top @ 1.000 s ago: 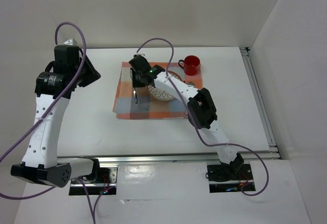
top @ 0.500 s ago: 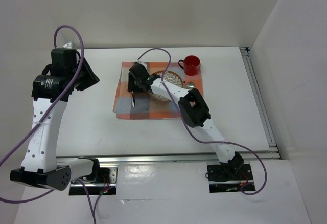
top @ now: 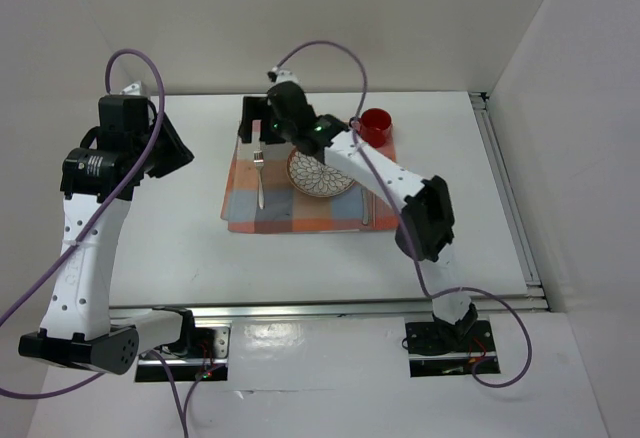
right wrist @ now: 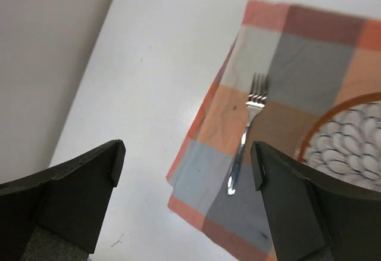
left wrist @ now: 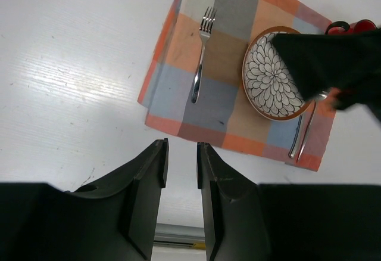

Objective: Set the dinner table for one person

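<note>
Seen from above, the white desk (top: 450, 208) spreads out past the checked placemat (top: 300, 216) on every side and carries it. A patterned plate (top: 320, 173) sits near the placemat's middle. A fork (top: 259, 180) lies on the cloth left of the plate, tines toward the far edge. Thin cutlery (top: 365, 208) lies along the placemat's right edge, and a red mug (top: 376, 125) stands at its far right corner. The right arm (top: 375, 173) reaches to the placemat's far left corner. The left arm (top: 90, 228) is raised over bare desk, well left of the placemat.

In the left wrist view, the left fingers (left wrist: 149, 177) stand close together with only a thin slit between them and nothing in it. They are over bare desk off the placemat's edge. The right arm's dark bulk hides part of the plate.

In the right wrist view, the right fingers (right wrist: 77, 183) are spread wide and empty, above the placemat's left edge. Between them the fork lies flat on the cloth, apart from the plate's rim.
</note>
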Controlling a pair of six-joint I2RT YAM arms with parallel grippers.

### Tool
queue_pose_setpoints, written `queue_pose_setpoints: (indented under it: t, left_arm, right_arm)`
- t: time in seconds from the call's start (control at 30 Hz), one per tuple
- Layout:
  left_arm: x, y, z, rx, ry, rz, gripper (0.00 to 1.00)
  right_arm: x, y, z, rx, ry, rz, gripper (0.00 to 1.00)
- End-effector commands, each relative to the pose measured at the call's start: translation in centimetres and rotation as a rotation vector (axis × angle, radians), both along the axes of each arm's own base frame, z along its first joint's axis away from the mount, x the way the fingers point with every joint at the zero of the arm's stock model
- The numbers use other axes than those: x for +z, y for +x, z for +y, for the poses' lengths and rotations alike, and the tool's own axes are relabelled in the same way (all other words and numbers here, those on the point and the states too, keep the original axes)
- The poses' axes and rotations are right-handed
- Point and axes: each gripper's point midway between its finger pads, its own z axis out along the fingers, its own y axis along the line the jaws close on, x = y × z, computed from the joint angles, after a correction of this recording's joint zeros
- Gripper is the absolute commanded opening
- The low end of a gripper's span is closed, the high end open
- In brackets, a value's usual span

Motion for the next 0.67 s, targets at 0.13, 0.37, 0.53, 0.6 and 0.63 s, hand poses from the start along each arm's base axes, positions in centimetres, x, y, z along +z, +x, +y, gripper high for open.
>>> queue_pose_setpoints:
  t: [0.13,0.37,0.53,0.6,0.63]
  left_arm:
    - [1.8,0.9,1.1,0.008,0.068,-0.079,0.44]
    - [1.8,2.0,1.7,0.022,0.092,-0.106,0.44]
    - [1.1,3.0,1.5,0.007,0.095,-0.078,0.47]
    - [1.1,3.0,1.5,0.007,0.095,-0.078,0.49]
    - [1.6,3.0,1.3,0.001,0.088,-0.099,0.5]
  right_arm:
    - [3.1,-1.0,-21.5,-0.415,-0.296,0.109,1.0]
    - [-3.2,-10.4,-38.8,-0.811,-0.422,0.36,1.0]
    - [-3.1,-15.0,-42.7,-0.893,-0.334,0.349,1.0]
    - [-3.1,-15.9,-44.2,-0.914,-0.309,0.339,1.0]
    - [-2.5,-15.8,-44.5,-0.92,-0.291,0.32,1.0]
